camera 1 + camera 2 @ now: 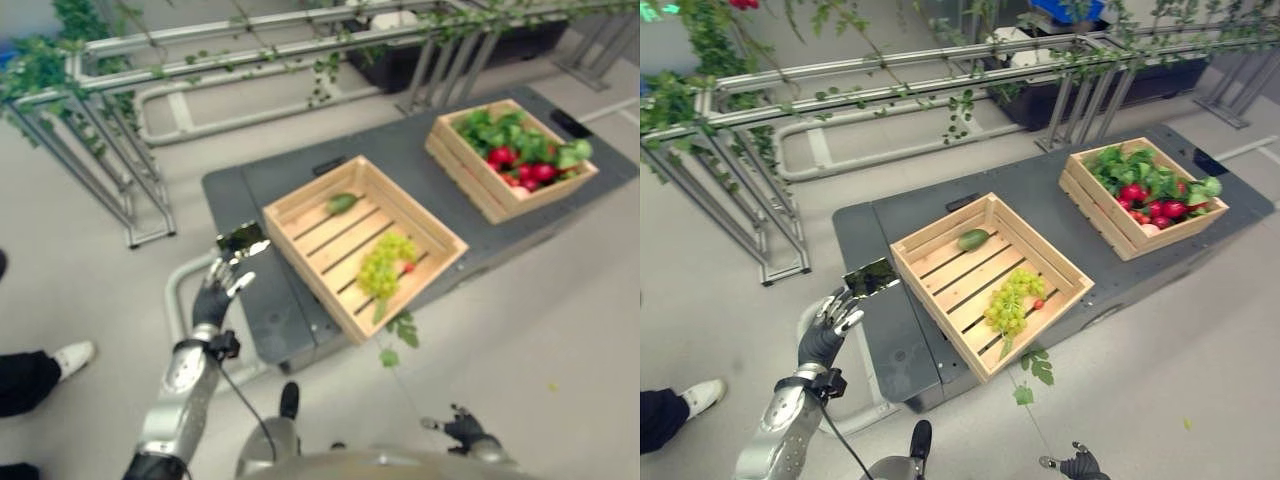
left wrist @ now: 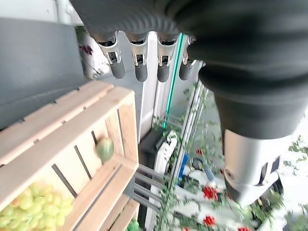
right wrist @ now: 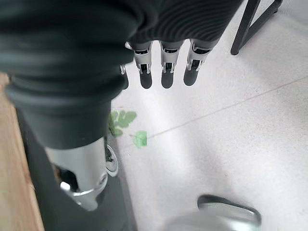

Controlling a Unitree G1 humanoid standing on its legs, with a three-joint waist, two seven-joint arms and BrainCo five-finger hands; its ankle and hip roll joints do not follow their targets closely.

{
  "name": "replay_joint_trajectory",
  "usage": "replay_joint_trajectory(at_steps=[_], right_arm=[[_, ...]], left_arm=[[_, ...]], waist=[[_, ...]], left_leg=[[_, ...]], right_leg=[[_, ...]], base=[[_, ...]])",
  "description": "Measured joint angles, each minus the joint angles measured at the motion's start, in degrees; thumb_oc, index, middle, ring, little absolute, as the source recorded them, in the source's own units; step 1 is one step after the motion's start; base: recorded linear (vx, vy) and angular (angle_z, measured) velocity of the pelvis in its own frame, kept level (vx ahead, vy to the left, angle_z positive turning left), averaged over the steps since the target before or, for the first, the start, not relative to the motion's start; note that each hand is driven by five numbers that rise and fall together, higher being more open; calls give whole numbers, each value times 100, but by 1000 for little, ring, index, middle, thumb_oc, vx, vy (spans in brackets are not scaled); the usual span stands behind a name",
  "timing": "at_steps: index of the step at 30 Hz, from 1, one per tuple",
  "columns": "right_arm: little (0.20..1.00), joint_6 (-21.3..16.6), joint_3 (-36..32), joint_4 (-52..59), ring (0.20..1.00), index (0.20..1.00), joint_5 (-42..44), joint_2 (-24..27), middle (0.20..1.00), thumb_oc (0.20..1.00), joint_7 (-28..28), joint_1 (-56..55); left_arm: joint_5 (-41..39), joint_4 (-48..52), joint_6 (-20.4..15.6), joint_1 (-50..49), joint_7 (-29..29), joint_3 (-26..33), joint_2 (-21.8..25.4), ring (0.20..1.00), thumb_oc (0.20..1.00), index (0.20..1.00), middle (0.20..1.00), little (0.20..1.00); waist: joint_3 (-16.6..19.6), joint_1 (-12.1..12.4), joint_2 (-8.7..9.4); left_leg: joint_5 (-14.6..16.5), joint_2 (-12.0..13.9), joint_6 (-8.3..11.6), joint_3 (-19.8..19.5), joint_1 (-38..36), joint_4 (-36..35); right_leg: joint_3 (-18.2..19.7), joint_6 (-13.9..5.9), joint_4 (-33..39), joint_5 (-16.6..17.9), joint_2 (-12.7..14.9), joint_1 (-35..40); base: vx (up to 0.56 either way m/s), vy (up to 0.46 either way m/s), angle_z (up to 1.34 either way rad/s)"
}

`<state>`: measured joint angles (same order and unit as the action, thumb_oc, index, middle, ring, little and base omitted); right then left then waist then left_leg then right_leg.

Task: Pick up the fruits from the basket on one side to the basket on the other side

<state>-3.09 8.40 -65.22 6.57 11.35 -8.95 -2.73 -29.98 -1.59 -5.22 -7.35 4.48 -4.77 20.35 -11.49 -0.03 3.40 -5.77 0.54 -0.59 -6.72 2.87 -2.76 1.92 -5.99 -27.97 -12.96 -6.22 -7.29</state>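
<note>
The near wooden crate (image 1: 310,187) sits slantwise on the grey table (image 1: 240,195). It holds a bunch of green grapes (image 1: 385,262), a small red fruit (image 1: 409,267) and an oval green fruit (image 1: 341,203). A far crate (image 1: 460,172) at the table's right end is full of red fruits (image 1: 520,170) and green leaves. My left hand (image 1: 215,295) is raised beside the table's left edge, open and empty; its fingers (image 2: 140,65) are straight, short of the near crate. Above table height, my right hand (image 1: 465,430) is open with straight fingers (image 3: 166,72), holding nothing.
A small shiny dark object (image 1: 242,240) lies at the table's left edge, just past my left hand. Leaves (image 1: 400,330) lie on the floor below the near crate's front corner. Metal railings with vines (image 1: 110,110) stand behind and to the left. A person's white shoe (image 1: 72,357) is at far left.
</note>
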Motion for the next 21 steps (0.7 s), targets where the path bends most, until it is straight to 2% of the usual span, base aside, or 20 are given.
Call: replay_joint_trajectory(at_steps=[1, 2, 3, 4, 5, 6, 7, 8, 9, 10, 11, 12, 13, 14, 15, 16, 18, 19, 20, 21], right_arm=[[1000, 4, -21, -16, 1000, 1000, 50, 2, 1000, 1000, -2, -4], [1000, 4, -103, -17, 1000, 1000, 104, 11, 1000, 1000, -14, -5], [1000, 3, -104, -16, 1000, 1000, 121, 27, 1000, 1000, -19, -16], [1000, 2, -113, -25, 1000, 1000, 159, 65, 1000, 1000, -29, 12], [1000, 0, -136, -34, 1000, 1000, 202, 64, 1000, 1000, -26, -17], [1000, 1, -155, -21, 1000, 1000, 208, 68, 1000, 1000, -23, 6], [1000, 2, -207, -18, 1000, 1000, 211, 63, 1000, 1000, -26, 43], [1000, 2, -264, -35, 1000, 1000, 212, -4, 1000, 1000, -26, 31], [1000, 9, -333, -65, 1000, 1000, 212, -30, 1000, 1000, -26, 29], [1000, 7, -348, -116, 1000, 1000, 212, 27, 1000, 1000, -27, 23], [1000, 7, -365, -123, 1000, 1000, 212, 52, 1000, 1000, -28, -13], [1000, 9, -436, -131, 1000, 1000, 212, 81, 1000, 1000, -33, -73], [1000, 10, -431, -145, 1000, 1000, 212, 111, 1000, 1000, -31, -74], [1000, 10, -408, -120, 1000, 1000, 211, 275, 1000, 1000, -24, -127], [1000, 20, -430, -126, 1000, 1000, 210, 343, 1000, 1000, -21, -154], [1000, 26, -479, -107, 1000, 1000, 210, 308, 1000, 1000, -19, -281], [1000, 28, -554, -135, 1000, 1000, 210, 315, 1000, 1000, -22, -433], [1000, 33, -555, -113, 1000, 1000, 211, 426, 1000, 1000, -18, -480], [1000, 55, -567, -113, 1000, 1000, 210, 512, 1000, 1000, -18, -485], [1000, 56, -570, -112, 1000, 1000, 210, 555, 1000, 1000, -16, -505]], left_arm=[[0, 2, -1, -2, 6, 19, 7, 1000, 1000, 1000, 1000, 1000], [-1, 1, 2, -7, 14, 19, 31, 1000, 1000, 1000, 1000, 1000], [-1, -2, 6, -5, 18, 13, 33, 1000, 1000, 1000, 1000, 1000], [-1, -15, 12, 17, 25, -3, 14, 1000, 1000, 1000, 1000, 1000], [-5, -68, 15, 83, 40, -36, 40, 1000, 1000, 1000, 1000, 1000], [-4, -117, 23, 152, 49, -81, 66, 1000, 1000, 1000, 1000, 1000], [-2, -143, 24, 226, 47, -111, 114, 1000, 1000, 1000, 1000, 1000], [-2, -210, 28, 232, 47, -126, 224, 1000, 1000, 1000, 1000, 1000], [-2, -258, 31, 214, 48, -120, 222, 1000, 1000, 1000, 1000, 1000], [0, -291, 66, 79, 50, -139, 122, 1000, 1000, 1000, 1000, 1000], [1, -295, 78, 42, 47, -158, 59, 1000, 1000, 1000, 1000, 1000], [1, -304, 90, 61, 48, -241, -28, 1000, 1000, 1000, 1000, 1000], [1, -311, 92, 79, 37, -284, -42, 1000, 1000, 1000, 1000, 1000], [1, -336, 116, 53, 4, -307, -208, 1000, 1000, 1000, 1000, 1000], [0, -299, 116, -13, -23, -288, -289, 1000, 1000, 1000, 1000, 1000], [1, -219, 113, -40, -40, -292, -202, 1000, 1000, 1000, 1000, 1000], [1, -204, 119, -37, -73, -307, -182, 1000, 1000, 1000, 1000, 1000], [1, -197, 126, -51, -82, -307, -194, 1000, 1000, 1000, 1000, 1000], [1, -198, 151, -68, -83, -298, -187, 1000, 1000, 1000, 1000, 1000], [1, -197, 159, -85, -86, -302, -192, 1000, 1000, 1000, 1000, 1000]], waist=[[-2, -69, -5], [-12, -84, -22], [-36, -94, -61], [-44, -86, -117], [-80, -99, -175], [-110, -106, -222], [-124, -174, -226], [-88, -233, -92], [-74, -204, -33], [-35, -236, -148], [-5, -252, -195], [29, -264, -180], [48, -248, -197], [153, -251, -326], [301, -254, -466], [445, -380, -391], [521, -522, -346], [551, -512, -467], [566, -512, -549], [589, -529, -604]], left_leg=[[-13, -6, -14, -28, 52, -13], [-38, 13, -48, 15, 59, -54], [-32, 19, -40, -6, 46, -58], [-22, 28, -21, -53, 65, -42], [18, 41, 13, -297, 96, 14], [60, 52, 21, -384, 131, 58], [93, 53, 66, -551, 168, 64], [102, -4, 95, -680, 54, -93], [122, -2, 141, -671, -54, -169], [282, 211, 214, -669, -161, -255], [359, 265, 283, -678, -184, -257], [523, 318, 367, -727, -227, -106], [593, 229, 365, -678, -214, 136], [836, 171, 220, -605, -234, 483], [836, 342, 389, -705, -245, 316], [847, 365, 400, -761, -306, 151], [855, 442, 399, -774, -503, -55], [862, 456, 352, -737, -521, -5], [822, 518, 403, -751, -528, -24], [835, 527, 426, -749, -534, -10]], right_leg=[[34, -30, 323, 21, 65, -154], [84, -11, 824, 124, 333, -432], [114, 9, 1114, 221, 473, -481], [184, -58, 1851, 434, 657, -463], [664, -124, 2361, 696, 756, -519], [931, -189, 2607, 817, 744, -468], [1014, -283, 2721, 893, 768, -449], [1032, -265, 2733, 814, 921, -411], [962, -224, 2711, 1108, 931, -414], [594, -294, 2611, 1313, 913, -338], [570, -319, 2652, 1346, 845, -275], [517, -245, 2768, 1408, 783, -179], [494, -241, 2788, 1440, 803, -114], [367, -285, 2940, 1441, 747, 25], [249, -139, 2781, 1484, 599, -29], [175, 123, 2750, 1615, 601, 16], [32, 237, 2896, 1675, 557, 132], [-11, 345, 2959, 1729, 504, 197], [-82, 486, 3057, 1834, 472, 285], [-92, 500, 3115, 1843, 458, 332]], base=[[217, -67, 51], [158, -53, 39], [313, -84, 36], [228, -39, 39], [260, -72, 48], [96, -39, 55], [145, -123, 82], [105, -93, 71], [236, -173, 60], [135, -79, 29], [283, -197, 43], [223, -170, 27], [268, -240, 16], [155, -160, -1], [124, -162, 16], [105, -137, 47], [94, -136, 45], [68, -121, 7], [35, -85, 1], [14, -106, 5]])
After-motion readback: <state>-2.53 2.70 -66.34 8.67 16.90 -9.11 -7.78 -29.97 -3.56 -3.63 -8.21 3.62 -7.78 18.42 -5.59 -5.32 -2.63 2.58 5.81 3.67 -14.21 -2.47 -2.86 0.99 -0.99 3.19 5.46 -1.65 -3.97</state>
